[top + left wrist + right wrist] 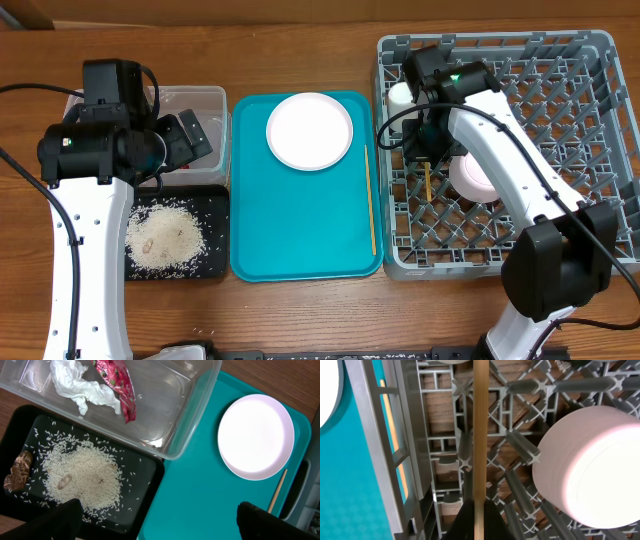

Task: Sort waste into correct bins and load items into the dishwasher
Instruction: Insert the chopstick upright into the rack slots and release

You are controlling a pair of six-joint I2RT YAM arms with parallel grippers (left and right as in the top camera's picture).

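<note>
One chopstick (479,435) was clamped in my right claw (479,519), over the dish rack (590,60) near its left edge, beside a bowl (590,470). Released crooked, it could slip through the open grid. My left claw (167,521), jaws apart, hovered above the clear tub (200,420) holding tissue (80,385) and wrapper (117,385); rice (85,475) lay in the black tray (150,485).

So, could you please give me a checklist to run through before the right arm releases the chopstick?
1. Right gripper shut on chopstick: ok.
2. Chopstick above the rack: ok.
3. Chopstick apart from the bowl: ok.
4. Chopstick's lower end between pegs: cannot tell.
5. Left gripper open, away from rack: ok.
6. Other chopstick loaded: not ok, it lies on the tray.
</note>
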